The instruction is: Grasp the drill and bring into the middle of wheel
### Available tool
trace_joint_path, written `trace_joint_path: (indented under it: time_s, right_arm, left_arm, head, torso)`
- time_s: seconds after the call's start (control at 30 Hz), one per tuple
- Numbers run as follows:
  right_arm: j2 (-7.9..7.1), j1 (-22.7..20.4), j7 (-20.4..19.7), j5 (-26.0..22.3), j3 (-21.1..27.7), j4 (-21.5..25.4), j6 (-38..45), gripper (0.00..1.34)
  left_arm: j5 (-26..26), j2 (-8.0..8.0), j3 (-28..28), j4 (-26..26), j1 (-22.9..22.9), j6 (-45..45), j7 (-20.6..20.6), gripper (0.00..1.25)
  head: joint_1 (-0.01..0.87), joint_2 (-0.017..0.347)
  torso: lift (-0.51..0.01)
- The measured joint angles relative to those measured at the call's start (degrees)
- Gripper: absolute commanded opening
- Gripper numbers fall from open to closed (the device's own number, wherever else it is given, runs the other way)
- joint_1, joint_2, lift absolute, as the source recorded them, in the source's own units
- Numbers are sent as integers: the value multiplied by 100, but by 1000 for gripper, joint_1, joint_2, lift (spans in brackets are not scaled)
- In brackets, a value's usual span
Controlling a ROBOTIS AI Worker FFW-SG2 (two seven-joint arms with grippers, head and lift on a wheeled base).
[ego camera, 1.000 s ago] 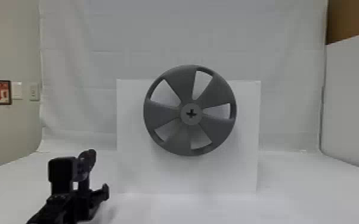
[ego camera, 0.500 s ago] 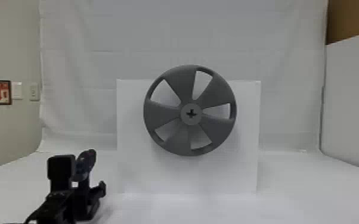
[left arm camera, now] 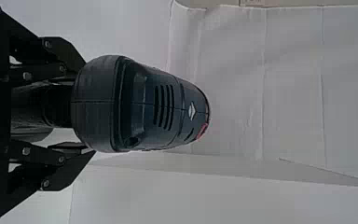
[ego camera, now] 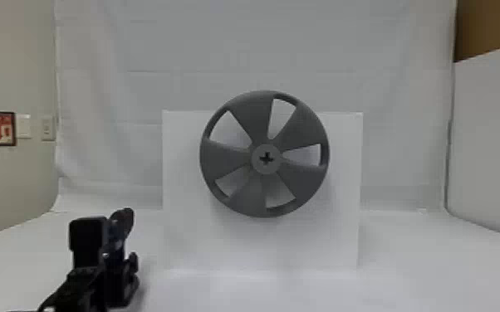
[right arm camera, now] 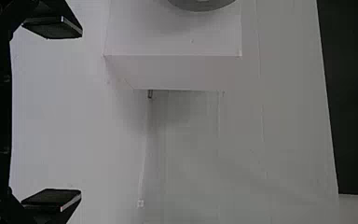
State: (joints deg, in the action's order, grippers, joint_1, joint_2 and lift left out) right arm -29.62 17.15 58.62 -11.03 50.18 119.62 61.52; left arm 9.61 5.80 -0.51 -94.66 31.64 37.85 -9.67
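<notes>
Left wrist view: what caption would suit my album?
A drill between the jaws of the left gripper, with a white backdrop beyond.

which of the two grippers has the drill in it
The left gripper: the drill sits between its two fingers, not yet gripped. The right gripper differs: its fingers stand wide apart with nothing between them.

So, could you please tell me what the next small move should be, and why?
I'd probably finish closing on the drill before I lift it and ease it rightward, toward the middle of the wheel: the left gripper is still closing on it, and in the head view both sit low and left of the wheel.
</notes>
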Motion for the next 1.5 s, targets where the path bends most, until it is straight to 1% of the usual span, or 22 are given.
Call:
trace_joint_path:
  time_s: [0.13, 0.23, 0.27, 0.4, 0.53, 0.93, 1.07, 1.2, 1.33, 1.5]
  right_arm:
    - [0, 6, 0, 2, -4, 0, 0, 1243]
    - [0, 7, 0, 3, 0, 0, 0, 1243]
    - [0, 8, 0, 4, 0, 0, 0, 1243]
    - [1, 6, 0, 4, 5, 0, 0, 1243]
    - [8, -5, 0, 4, 17, 0, 0, 1241]
    - [9, -19, 0, 16, 52, 0, 17, 1243]
    - [9, -19, 0, 21, 69, 0, 17, 1243]
    - [11, -19, 0, 23, 88, 0, 18, 1243]
    - [21, -19, 0, 26, 101, 0, 18, 1243]
    - [41, -18, 0, 31, 120, 0, 18, 1243]
  left_arm:
    - [42, 1, -1, 0, 0, 55, 0, 333]
    - [42, 1, -15, 0, 2, 84, 0, 212]
    - [35, 1, -19, 0, 2, 90, 0, 190]
    - [-30, 0, -35, -4, 2, 105, 0, 163]
    - [-92, 0, -46, -10, -5, 107, 0, 45]
    - [-115, 0, -41, -92, -34, 160, 0, 43]
    - [-122, 0, -12, -198, -68, 179, 0, 43]
    - [-163, 0, 35, -401, -128, 246, 0, 43]
    - [-171, 2, 93, -733, -256, 288, 0, 43]
    - [41, 43, 140, -1217, -436, 450, 0, 32]
  head:
    - [54, 31]
    - [54, 31]
    - [54, 31]
    - [54, 31]
    - [54, 31]
    - [54, 31]
    - [54, 31]
    - [54, 31]
    - [54, 31]
    - [54, 31]
  torso:
    - [-403]
    - [-403]
    - [-403]
    - [-403]
    - [-403]
    - [-403]
    - [-403]
    - [-403]
    - [-403]
    - [-403]
